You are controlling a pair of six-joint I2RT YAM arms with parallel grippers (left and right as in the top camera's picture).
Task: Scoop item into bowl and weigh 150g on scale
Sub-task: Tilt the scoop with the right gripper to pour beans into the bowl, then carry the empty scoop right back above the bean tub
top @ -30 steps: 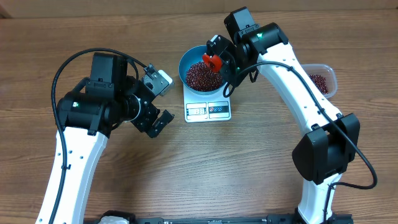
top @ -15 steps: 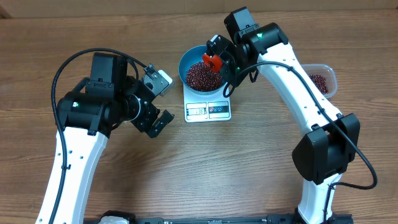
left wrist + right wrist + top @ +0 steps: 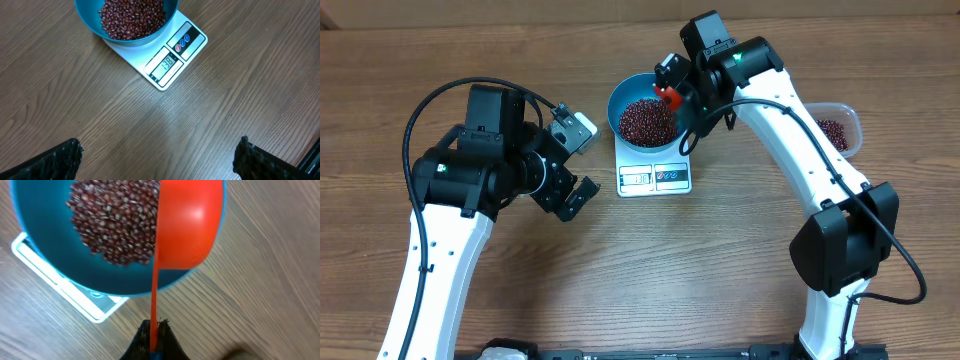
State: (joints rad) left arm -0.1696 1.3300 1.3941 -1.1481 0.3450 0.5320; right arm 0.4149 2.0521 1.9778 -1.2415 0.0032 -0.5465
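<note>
A: Where are the beans (image 3: 645, 122) sitting?

B: Most are lying heaped in the blue bowl (image 3: 620, 100). The bowl is resting on the white scale (image 3: 655, 178), so whatever is dropping in is being weighed at once. A smaller lot is lying in the clear tub (image 3: 835, 130), well apart at the right and partly behind the right arm.

A: And the red scoop (image 3: 667, 95)?

B: It is hanging over the bowl's rim, turned on its side with its mouth facing the heap. I judge it is tipping out there so that stray beans are falling inside rather than onto the table (image 3: 720, 260). Only its outer shell is showing, so I cannot tell whether any beans are left in it.

A: Who is holding it?

B: The right gripper (image 3: 672, 80) is clamping the thin handle, jaws pressed shut on it.

A: And the left gripper (image 3: 588, 160)?

B: It is gaping wide, carrying nothing, hovering over bare wood near the scale but not touching it. Its camera is looking straight at the lit display, which I take to be the reason for waiting there.
</note>
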